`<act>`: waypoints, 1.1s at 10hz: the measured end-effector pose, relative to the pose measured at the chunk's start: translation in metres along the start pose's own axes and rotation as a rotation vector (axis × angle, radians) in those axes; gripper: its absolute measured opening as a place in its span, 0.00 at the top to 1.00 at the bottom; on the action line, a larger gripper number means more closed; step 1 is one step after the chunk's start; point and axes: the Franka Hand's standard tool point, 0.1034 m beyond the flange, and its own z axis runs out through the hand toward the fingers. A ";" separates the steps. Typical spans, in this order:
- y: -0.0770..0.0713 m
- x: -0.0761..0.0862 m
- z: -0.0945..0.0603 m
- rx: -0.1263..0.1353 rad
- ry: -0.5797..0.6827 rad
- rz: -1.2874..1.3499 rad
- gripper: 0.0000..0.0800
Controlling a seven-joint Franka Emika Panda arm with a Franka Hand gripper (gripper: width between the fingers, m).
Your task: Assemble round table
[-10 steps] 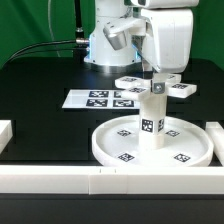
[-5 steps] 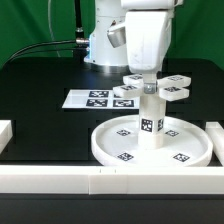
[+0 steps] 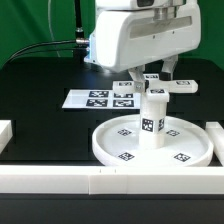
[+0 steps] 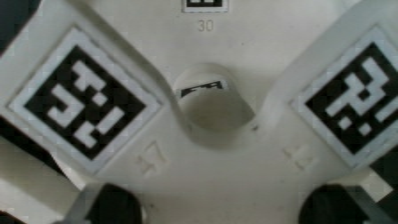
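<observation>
Rotated since 0.5 seconds ago, the cross-shaped foot [image 3: 152,85] sits atop the leg [image 3: 152,120], which stands upright in the round disc [image 3: 105,147] on the counter [image 3: 40,85]. Pincer [image 4: 221,205] fingers [image 4: 107,204] flank the foot; whether they pinch it cannot be told.

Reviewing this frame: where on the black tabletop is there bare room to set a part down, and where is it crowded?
Free: the black table at the exterior view's left, between the marker board, the corner rail and the front rail. Crowded: the round disc, with the leg, cross-shaped foot and gripper above it.
</observation>
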 end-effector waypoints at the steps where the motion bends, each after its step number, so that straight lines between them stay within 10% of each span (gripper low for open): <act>1: 0.000 0.000 0.000 0.000 0.000 0.080 0.45; 11: -0.001 -0.001 0.001 0.054 0.013 1.038 0.45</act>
